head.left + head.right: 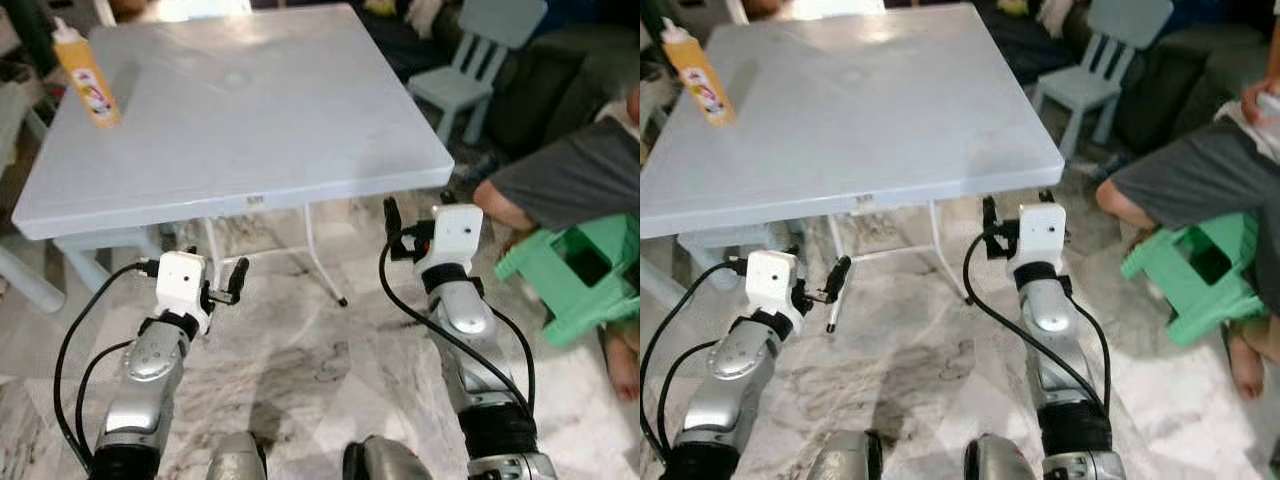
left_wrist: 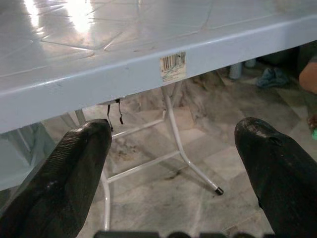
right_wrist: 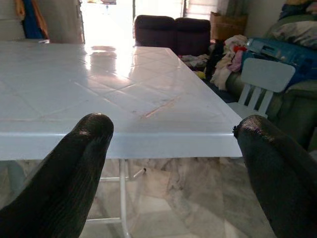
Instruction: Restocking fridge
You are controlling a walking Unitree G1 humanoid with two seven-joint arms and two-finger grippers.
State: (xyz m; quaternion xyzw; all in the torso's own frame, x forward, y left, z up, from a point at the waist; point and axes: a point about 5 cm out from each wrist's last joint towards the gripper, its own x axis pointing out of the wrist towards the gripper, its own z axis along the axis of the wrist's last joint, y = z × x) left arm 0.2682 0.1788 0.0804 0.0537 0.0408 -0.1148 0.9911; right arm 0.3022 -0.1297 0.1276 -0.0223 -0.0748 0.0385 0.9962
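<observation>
An orange-yellow bottle [image 1: 85, 72] with a white cap stands upright at the far left corner of the pale blue plastic table [image 1: 260, 120]. Both grippers are at about tabletop height in front of the table's near edge, well apart from the bottle. My left gripper [image 1: 213, 275] is open in front of the left part of that edge, with nothing between its fingers [image 2: 74, 168]. My right gripper [image 1: 418, 222] is open just off the table's near right corner, level with the tabletop in the right wrist view, and is also empty.
A person in a grey shorts [image 1: 575, 170] sits low at the right, beside a green stool [image 1: 575, 270]. A pale blue child's chair [image 1: 475, 65] stands behind the table's right side. White table legs [image 1: 322, 255] stand on the marble floor [image 1: 300, 370].
</observation>
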